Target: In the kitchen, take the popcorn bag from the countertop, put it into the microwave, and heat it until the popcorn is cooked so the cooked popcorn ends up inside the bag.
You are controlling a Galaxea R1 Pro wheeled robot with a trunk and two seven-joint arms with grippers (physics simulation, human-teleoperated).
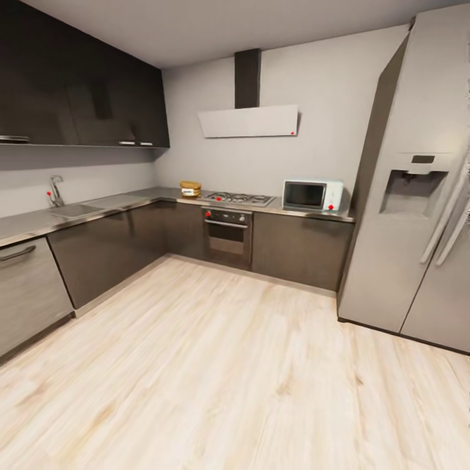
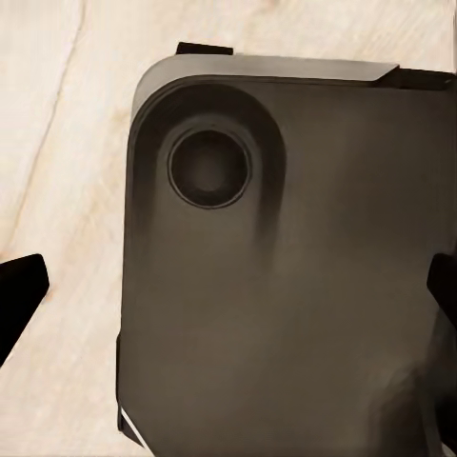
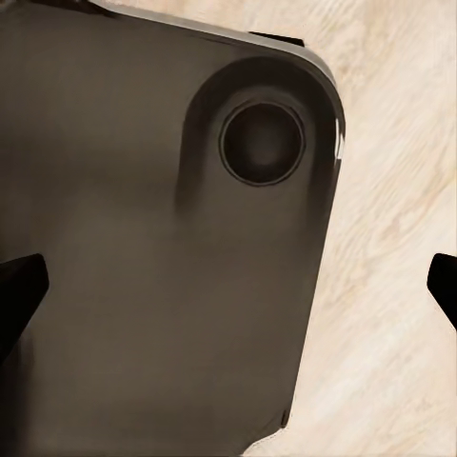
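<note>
Far across the room, the tan popcorn bag (image 1: 190, 188) stands on the grey countertop (image 1: 153, 194) near the back corner, just left of the gas hob. The pale mint microwave (image 1: 313, 195) sits further right on the same counter, its dark door closed. In the left wrist view my left gripper (image 2: 228, 286) is open, its dark fingertips (image 2: 21, 290) at the picture's two sides, nothing between them. In the right wrist view my right gripper (image 3: 228, 286) is open too, fingertips (image 3: 19, 286) wide apart over the robot's dark base.
A gas hob (image 1: 238, 198) and built-in oven (image 1: 227, 235) lie between bag and microwave. A tall grey fridge (image 1: 418, 196) stands at the right. A sink (image 1: 73, 209) with tap is on the left counter run. Pale wood floor (image 1: 215, 365) stretches ahead.
</note>
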